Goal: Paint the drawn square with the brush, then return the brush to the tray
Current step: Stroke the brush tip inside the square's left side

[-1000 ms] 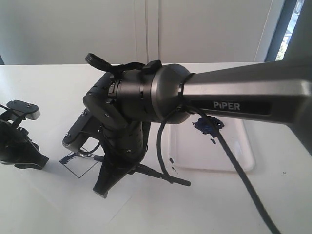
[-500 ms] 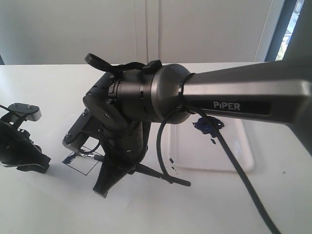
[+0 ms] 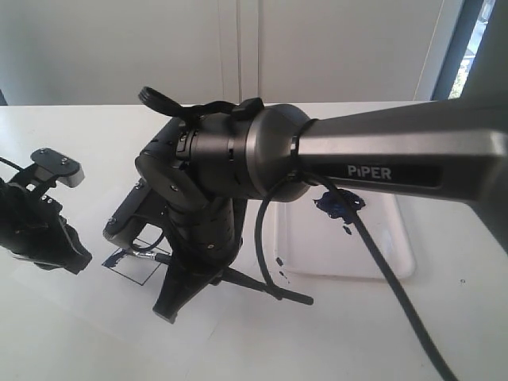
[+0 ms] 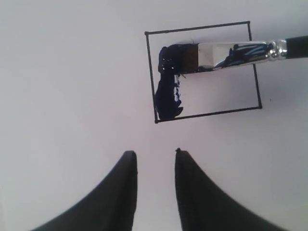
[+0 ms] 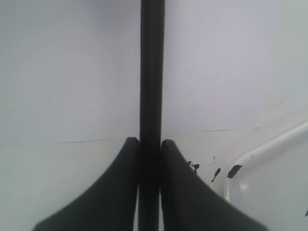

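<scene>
My right gripper [image 5: 150, 143] clamps long black-handled brush [image 4: 226, 54]; tip inside thin-lined black square [image 4: 216, 91] — one edge blue, most blank. Left gripper [image 4: 154, 154] parted, empty. Return to glossy white tray [image 3: 373, 254] pending.

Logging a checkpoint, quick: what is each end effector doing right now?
Left end effector: open, holding nothing.
Right end effector: closed on the brush handle.

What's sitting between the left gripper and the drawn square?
Nothing. In the left wrist view, only bare white surface separates the left gripper from the nearest edge of the drawn square.
</scene>
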